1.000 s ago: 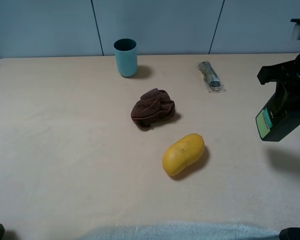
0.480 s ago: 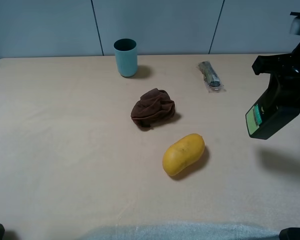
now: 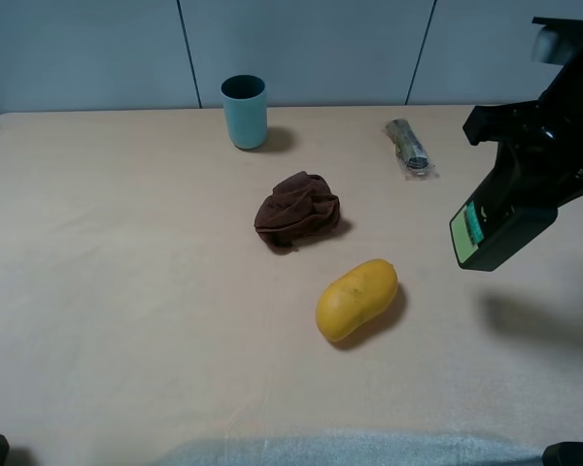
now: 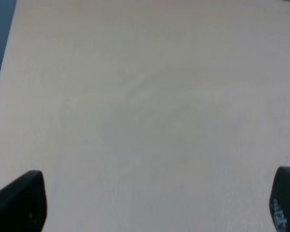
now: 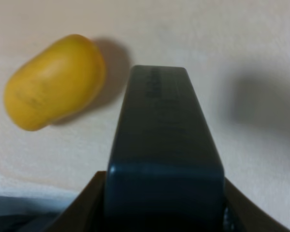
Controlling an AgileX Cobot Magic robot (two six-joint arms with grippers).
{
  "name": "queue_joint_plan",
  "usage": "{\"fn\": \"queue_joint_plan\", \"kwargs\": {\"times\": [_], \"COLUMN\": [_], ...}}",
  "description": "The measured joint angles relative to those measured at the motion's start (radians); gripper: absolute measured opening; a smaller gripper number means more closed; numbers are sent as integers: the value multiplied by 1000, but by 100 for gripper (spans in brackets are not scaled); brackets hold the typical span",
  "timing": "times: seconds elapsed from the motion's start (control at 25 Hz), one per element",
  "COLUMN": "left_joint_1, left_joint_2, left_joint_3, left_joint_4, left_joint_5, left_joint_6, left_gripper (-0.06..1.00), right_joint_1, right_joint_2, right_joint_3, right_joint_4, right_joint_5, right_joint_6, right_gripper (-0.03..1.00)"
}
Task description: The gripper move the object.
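Bottle (image 3: 503,221) hung tilted clear of the surface (image 3: 126,291), our right fingers (image 5: 89,205) clamped on it for carrying; our left fingers (image 4: 19,200) stood apart, idle.

Dark green flat-sided bottle (image 3: 496,228), light green label, tilted, aloft at right, clamped in right pincer (image 3: 552,148).

High table (image 3: 126,291) overview; close downward wrist views; fruit (image 3: 357,299) shared with right
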Motion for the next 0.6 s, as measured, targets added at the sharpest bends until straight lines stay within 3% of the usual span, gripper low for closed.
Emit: {"fn": "queue_joint_plan", "kwargs": {"times": [0.6], "left_joint_1": [0], "left_joint_2": [0], "left_joint_3": [0], "left_joint_4": [0], "left_joint_5": [0], "left_joint_6": [0], "left_gripper": [93], "right_joint_1": [322], "right_joint_2": [113], "right_joint_3": [-279], "right_joint_4": [-60], "right_joint_5": [4], "right_joint_6": [121], "right_gripper": [30]}}
